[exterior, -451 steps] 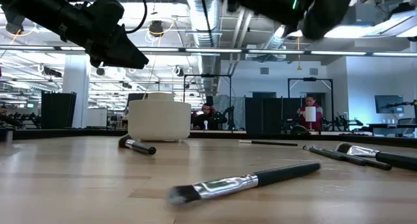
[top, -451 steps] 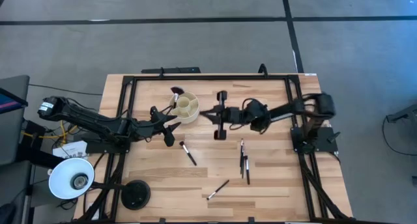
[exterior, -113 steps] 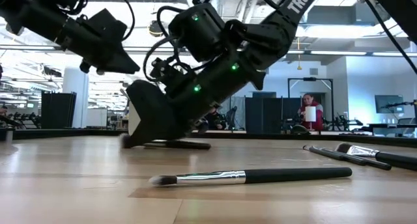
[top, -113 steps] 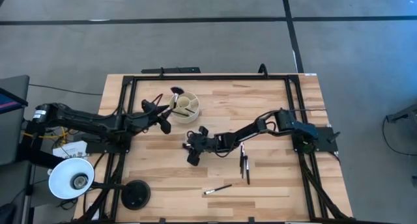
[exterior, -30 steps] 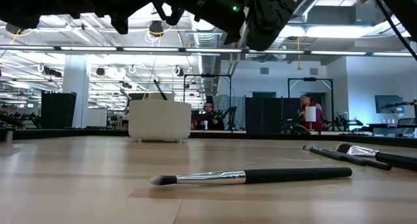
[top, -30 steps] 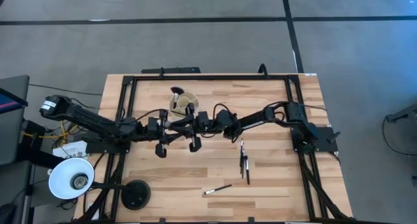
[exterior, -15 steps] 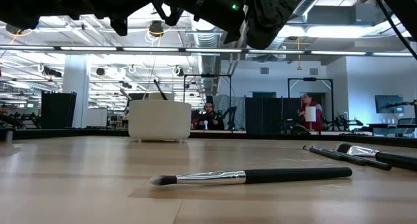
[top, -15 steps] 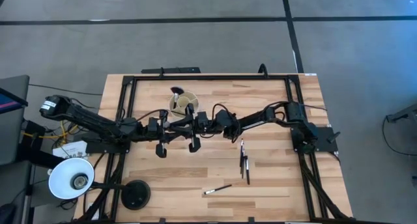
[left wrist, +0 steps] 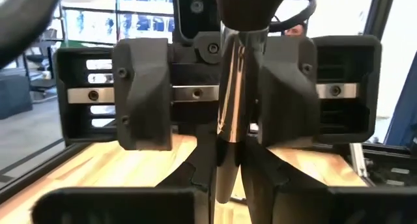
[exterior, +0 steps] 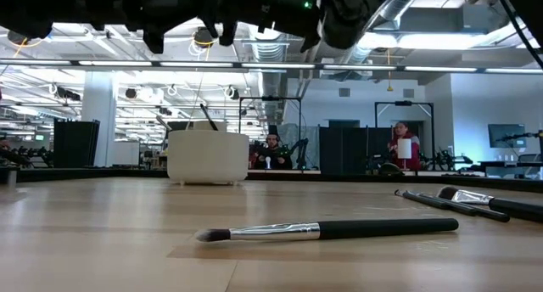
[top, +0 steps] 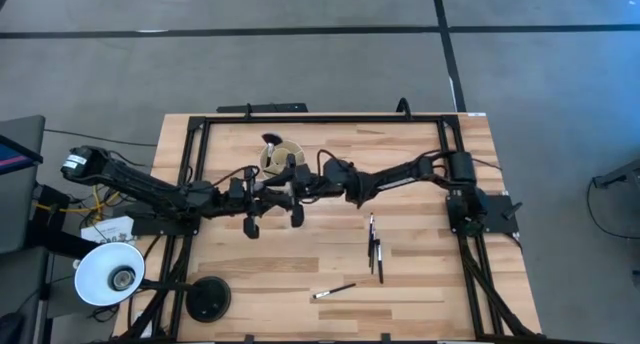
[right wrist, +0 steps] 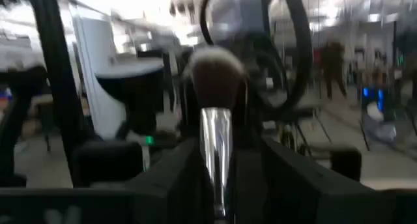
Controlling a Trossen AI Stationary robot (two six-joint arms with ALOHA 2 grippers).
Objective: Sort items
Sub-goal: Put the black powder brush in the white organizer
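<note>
A makeup brush (left wrist: 233,87) with a silvery ferrule and a fluffy dark-reddish head (right wrist: 210,73) hangs in the air just near of the cream cup (top: 283,160). My two grippers meet on it. My left gripper (top: 262,197) is shut on it. My right gripper (top: 291,192) faces it from the right, open, with a finger (left wrist: 143,94) on either side of the ferrule. Four thin brushes lie flat on the table: three (top: 375,248) at centre right and one (top: 333,290) nearer the front edge. My left gripper pinches the brush's dark handle (left wrist: 225,175), just past the ferrule, between its two fingers. The fingers come level from the table's left and lie across the brush. The brush is lifted clear of the table.
The cup (exterior: 208,156) holds other brushes, and one dark head (top: 269,139) sticks out at its far side. A black frame (top: 320,119) runs round the table. A white lamp (top: 108,274) and a black round base (top: 208,299) stand at the near left.
Both grippers have come together over the table beside the cup, with the brush between them. My right arm has shifted a little toward the left.
</note>
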